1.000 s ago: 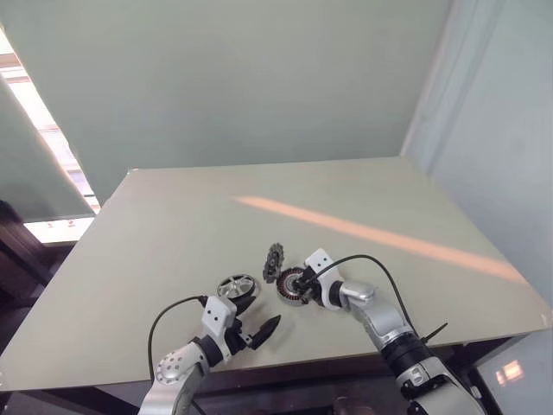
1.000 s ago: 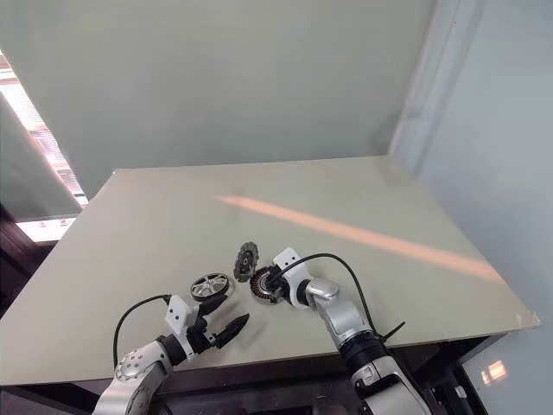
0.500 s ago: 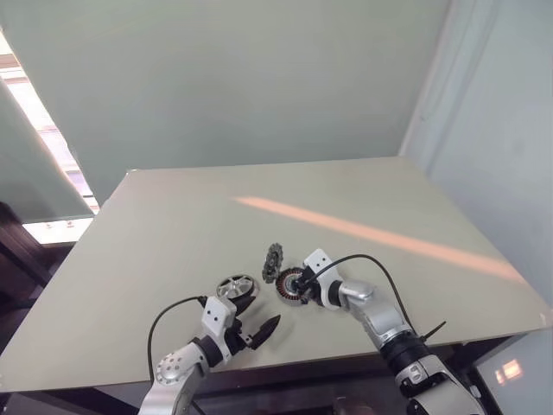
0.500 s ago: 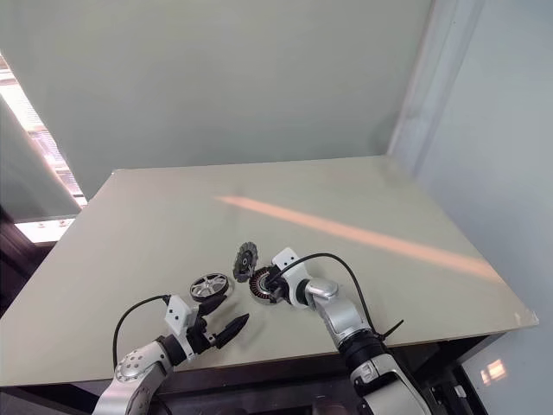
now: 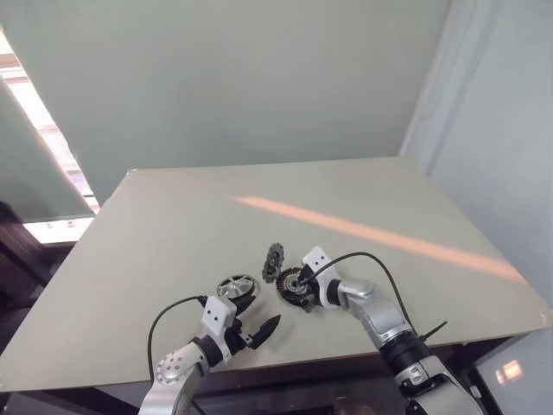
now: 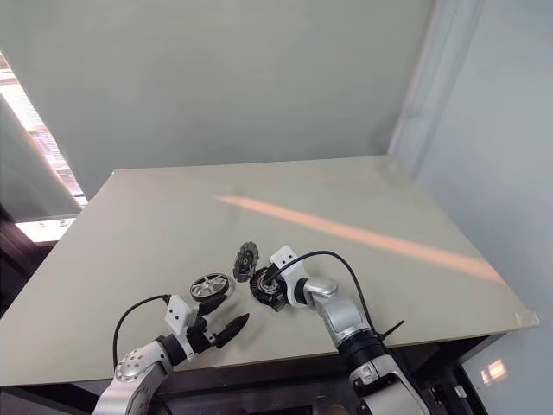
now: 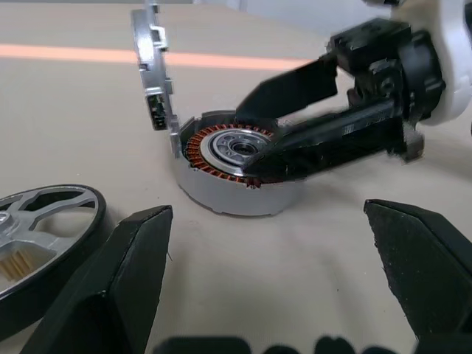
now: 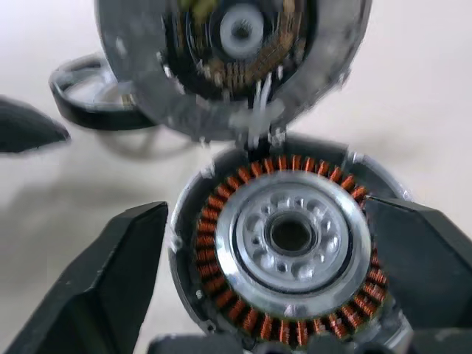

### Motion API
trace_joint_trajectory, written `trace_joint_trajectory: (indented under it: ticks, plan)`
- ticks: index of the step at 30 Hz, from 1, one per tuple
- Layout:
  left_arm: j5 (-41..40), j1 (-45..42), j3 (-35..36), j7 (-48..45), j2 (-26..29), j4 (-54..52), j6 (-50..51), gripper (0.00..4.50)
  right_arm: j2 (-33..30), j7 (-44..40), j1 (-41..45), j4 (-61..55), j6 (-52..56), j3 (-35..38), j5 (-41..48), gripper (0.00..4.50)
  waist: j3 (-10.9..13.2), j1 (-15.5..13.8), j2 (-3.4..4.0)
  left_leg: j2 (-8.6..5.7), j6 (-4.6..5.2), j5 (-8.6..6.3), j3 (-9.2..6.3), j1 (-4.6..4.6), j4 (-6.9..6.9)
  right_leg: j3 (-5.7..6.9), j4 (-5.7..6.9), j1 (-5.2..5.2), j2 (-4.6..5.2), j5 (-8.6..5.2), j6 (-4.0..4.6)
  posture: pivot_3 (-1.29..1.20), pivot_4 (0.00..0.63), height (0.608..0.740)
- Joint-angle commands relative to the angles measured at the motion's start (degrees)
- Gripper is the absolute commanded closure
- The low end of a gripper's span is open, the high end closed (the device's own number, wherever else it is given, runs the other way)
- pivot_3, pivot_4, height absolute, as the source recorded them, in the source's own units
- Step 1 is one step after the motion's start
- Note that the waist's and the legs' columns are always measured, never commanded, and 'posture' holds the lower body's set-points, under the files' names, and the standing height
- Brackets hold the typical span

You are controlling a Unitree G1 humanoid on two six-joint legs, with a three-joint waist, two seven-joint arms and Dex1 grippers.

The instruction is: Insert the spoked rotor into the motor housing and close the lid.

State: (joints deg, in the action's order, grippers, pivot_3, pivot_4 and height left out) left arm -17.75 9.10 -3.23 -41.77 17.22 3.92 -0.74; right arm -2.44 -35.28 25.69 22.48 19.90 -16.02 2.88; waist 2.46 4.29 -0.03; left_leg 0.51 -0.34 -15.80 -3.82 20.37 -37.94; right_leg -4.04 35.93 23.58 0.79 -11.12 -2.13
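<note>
Copper windings exposed: motor housing (image 8: 289,243) sits on the bench (image 5: 173,233), lid (image 7: 151,70) hinged upright. Right gripper (image 8: 280,295) jaws wide, straddling it, holding nothing. Left gripper (image 7: 273,287) wide, empty, spoked rotor (image 7: 40,236) just beside it. Next: grab rotor.

The head's two eye views look forward and down from well above the table (image 5: 173,259), taking in its whole top. Each wrist camera sits low and close, looking along its own fingers. Both wrist views share the motor housing (image 7: 236,173) with its upright lid (image 7: 151,70).
</note>
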Motion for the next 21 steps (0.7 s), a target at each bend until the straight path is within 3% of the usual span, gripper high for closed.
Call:
trace_joint_trajectory:
  ticks: [1,10,14,21]
  plan:
    - [-0.02,-0.83,0.63,-0.15,0.18,-1.89,-1.1,0.0,-0.11,-0.44,0.21,-5.91,0.74,1.65,2.04,0.04,0.0,0.0,0.0,0.0,0.0,0.0,0.0,0.0,0.0,0.0,0.0,0.01,0.0,0.0,0.0,0.0,0.0,0.74]
    - [-0.32,-0.9,1.27,-0.05,0.28,-1.53,-1.08,0.0,-2.91,-2.32,-0.96,-11.55,1.68,2.46,3.36,0.04,0.0,-0.02,0.0,0.0,0.0,0.0,0.0,0.02,0.0,0.01,-0.02,0.01,0.01,0.0,0.0,0.0,0.0,0.74]
    - [-2.28,0.58,2.49,0.81,-0.48,-2.69,0.29,0.0,-5.17,-4.78,-2.29,-11.1,-4.6,1.45,2.49,0.04,0.0,-0.01,0.0,0.0,0.0,0.0,0.01,0.01,0.0,0.01,-0.02,0.0,0.01,0.0,0.0,0.0,0.0,0.74]
    - [-3.22,3.42,3.39,1.0,-1.0,-4.03,0.96,0.0,-6.08,-5.78,-4.44,-11.28,-5.67,1.13,2.75,0.04,0.0,-0.01,0.0,0.0,0.0,0.0,0.01,0.05,0.01,0.01,-0.04,0.04,0.01,-0.01,0.01,0.0,0.0,0.74]
